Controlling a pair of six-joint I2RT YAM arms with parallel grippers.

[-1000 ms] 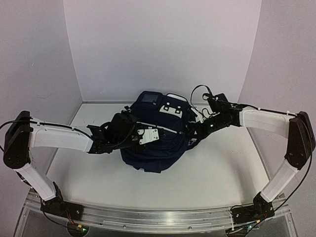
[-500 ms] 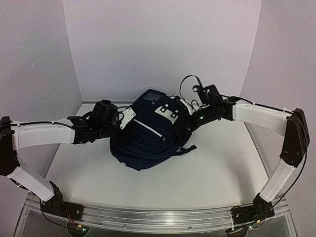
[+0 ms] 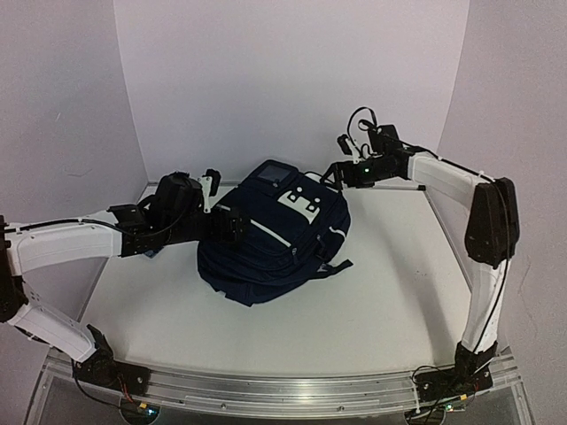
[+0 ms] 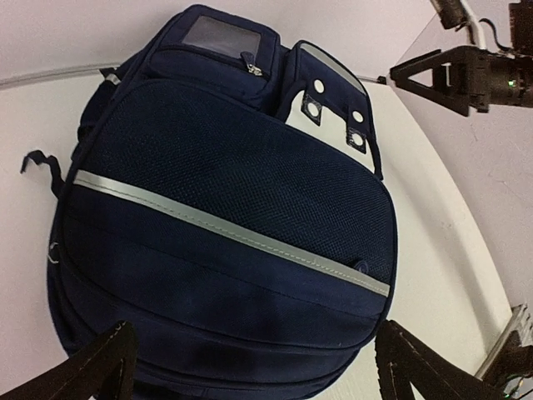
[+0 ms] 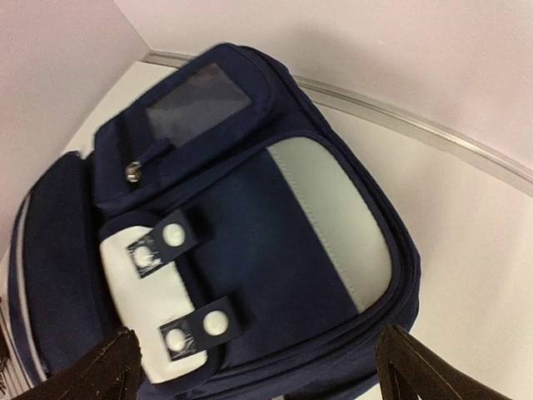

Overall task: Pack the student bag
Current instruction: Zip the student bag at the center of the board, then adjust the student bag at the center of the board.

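The student bag (image 3: 270,239) is a dark navy backpack lying on the white table with its front up, showing a pale stripe (image 4: 233,229), a white patch (image 5: 154,312) and a grey panel (image 5: 333,217). Its zips look closed. My left gripper (image 3: 223,204) hovers at the bag's left side, open and holding nothing; its two fingertips frame the bag's lower edge in the left wrist view (image 4: 258,367). My right gripper (image 3: 337,158) is open above the bag's top right corner, apart from it, and empty (image 5: 266,367). The left wrist view also catches the right gripper (image 4: 454,71).
White walls close the table in at the back and on both sides. A black strap (image 3: 335,266) trails from the bag's right side onto the tabletop (image 3: 399,283). An aluminium rail (image 3: 283,390) runs along the near edge by the arm bases.
Both grippers have gone from shut to open and pulled back from the bag. The left arm drew away to the left, the right arm rose toward the back wall. The bag turned a little and settled.
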